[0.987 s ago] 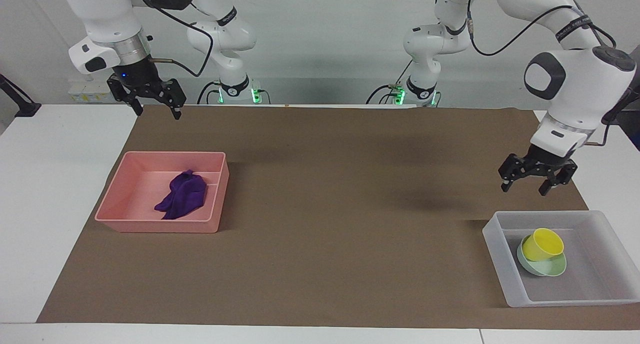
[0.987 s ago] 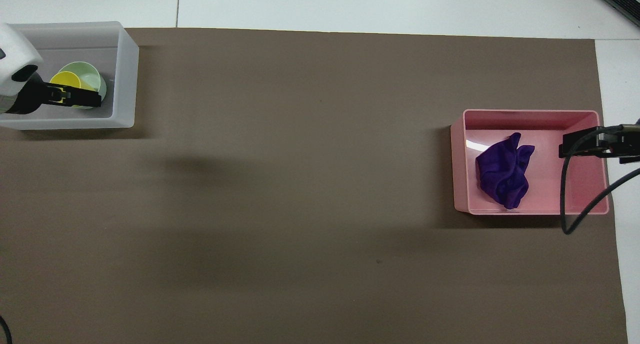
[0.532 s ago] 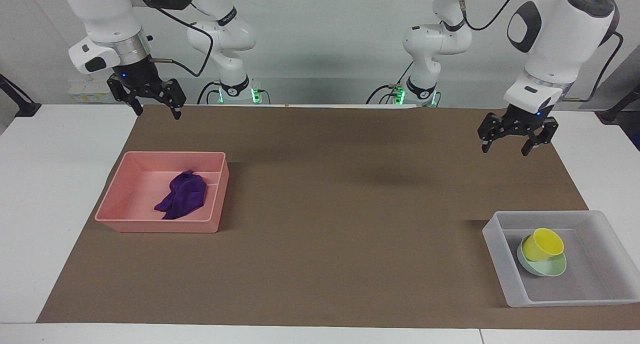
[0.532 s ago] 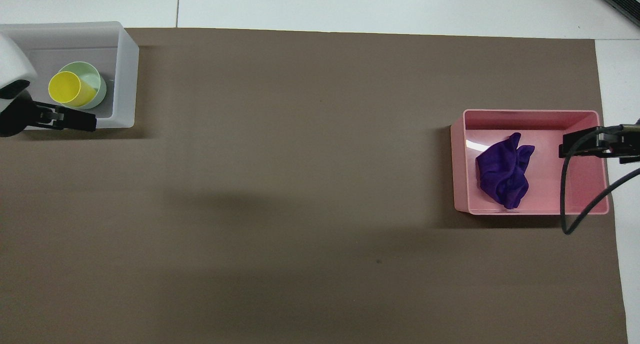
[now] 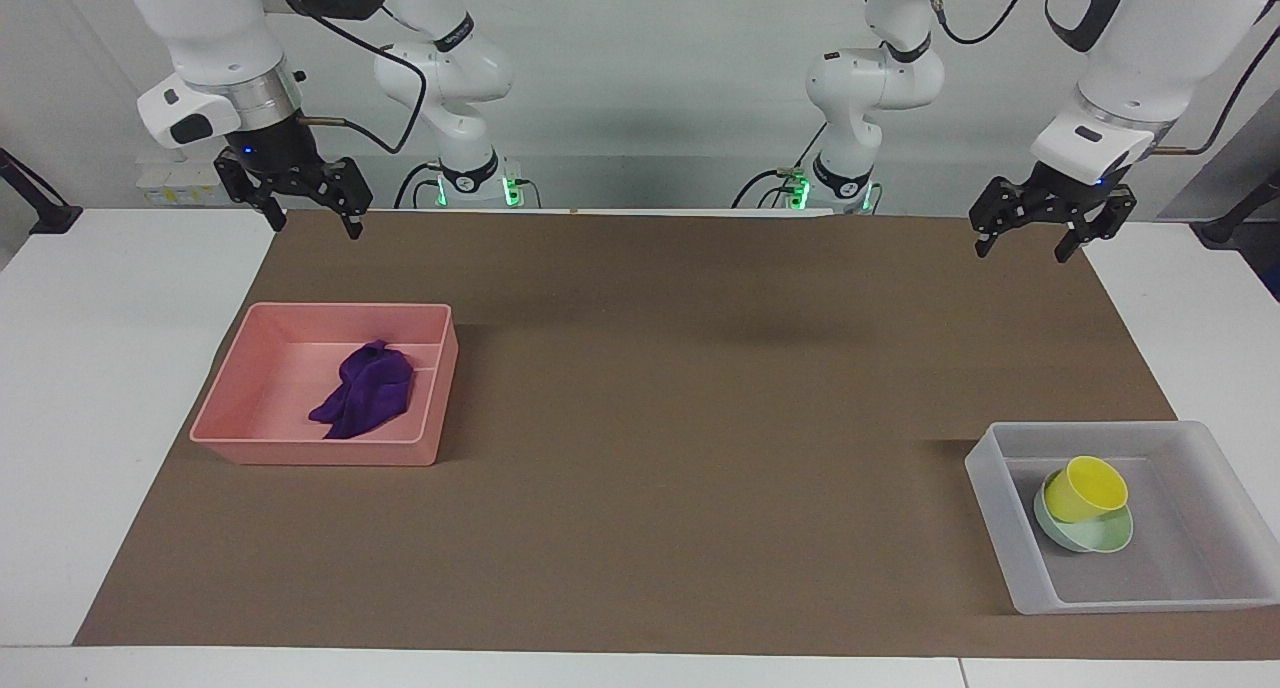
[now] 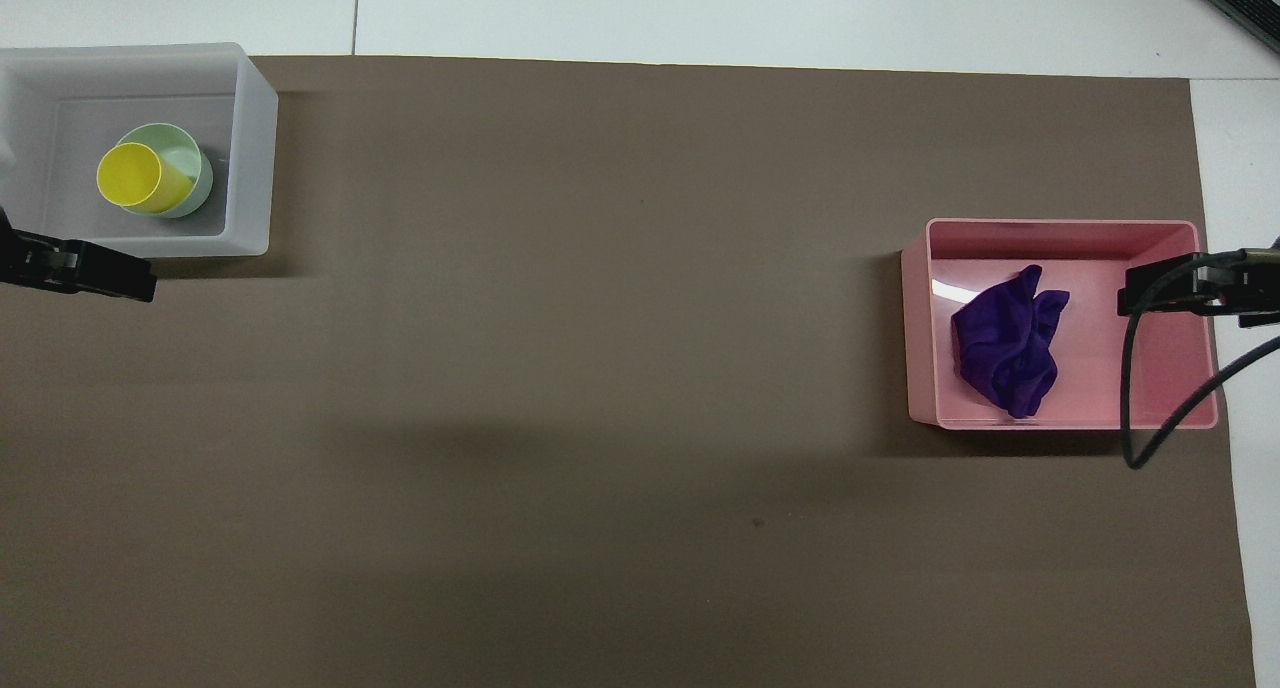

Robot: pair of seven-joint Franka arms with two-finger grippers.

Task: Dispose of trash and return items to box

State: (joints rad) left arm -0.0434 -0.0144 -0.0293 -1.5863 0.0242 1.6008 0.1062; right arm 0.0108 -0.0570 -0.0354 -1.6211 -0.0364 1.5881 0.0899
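The purple rag, the trash, lies crumpled inside the pink tray. The yellow cup rests tilted in the mint-green bowl, both inside the translucent box. My left gripper hangs open and empty in the air over the brown mat's edge at the robots' end, apart from the box. My right gripper waits open and empty, raised above the pink tray's end of the mat.
A large brown mat covers the table between the two trays. White tabletop borders the mat at both ends. A black cable from the right arm hangs over the pink tray in the overhead view.
My left gripper has risen from just over the box and drawn back toward the robots, staying open. The right arm, cup, bowl and rag have not moved.
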